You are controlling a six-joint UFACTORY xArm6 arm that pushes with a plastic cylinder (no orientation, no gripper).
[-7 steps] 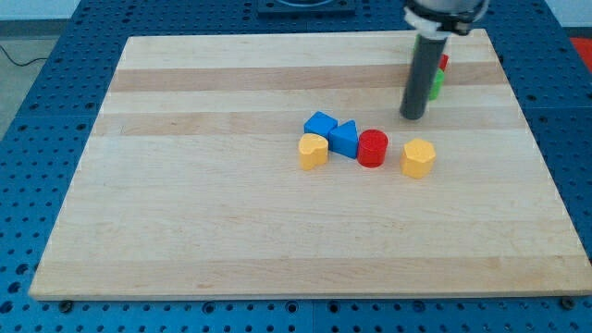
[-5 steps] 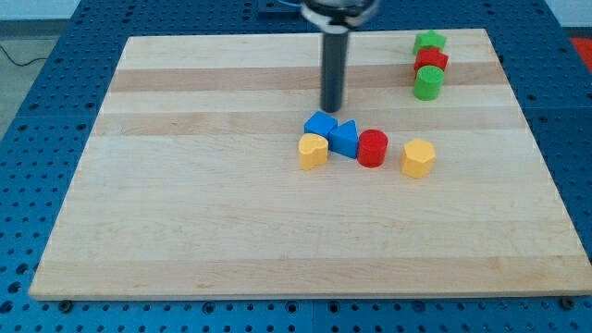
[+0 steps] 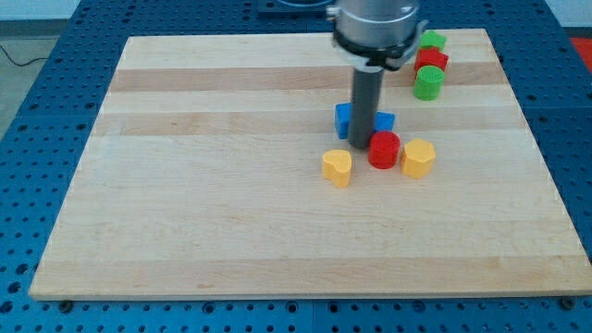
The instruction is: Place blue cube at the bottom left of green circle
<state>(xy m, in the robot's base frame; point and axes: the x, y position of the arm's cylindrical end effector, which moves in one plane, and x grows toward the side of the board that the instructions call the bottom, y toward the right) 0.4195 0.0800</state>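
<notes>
Blue perforated bench [image 3: 37, 166] with a regular hole grid sits under a pale wooden board [image 3: 203, 185], smooth, banded in lighter and darker planks, filling most of the view. Arm's grey cylindrical housing comes in from the view's top centre-right and narrows to a straight dark matte rod. No hand on this rig, so no open or closed state to give; just the tip [image 3: 362, 147], down on the board right of centre. Blocks look like smooth painted pieces. Rod covers the join between two blue blocks: blue cube [image 3: 343, 119] shows at the rod's left, a second blue block [image 3: 384, 121] pokes out at its right, shape of that one not readable. Tip sits just below the blue pair and just beside the left edge of the red cylinder [image 3: 384, 150]. Yellow hexagonal block [image 3: 418, 158] is just right of the red cylinder, touching or nearly. Yellow heart-shaped block [image 3: 338, 167] lies apart at the lower left of the tip. Top right corner has a tight column: green star [image 3: 431, 41], red block [image 3: 432, 61], green circle [image 3: 427, 83] lowest. Blue cube is well to the lower left of the green circle, with clear board between.
</notes>
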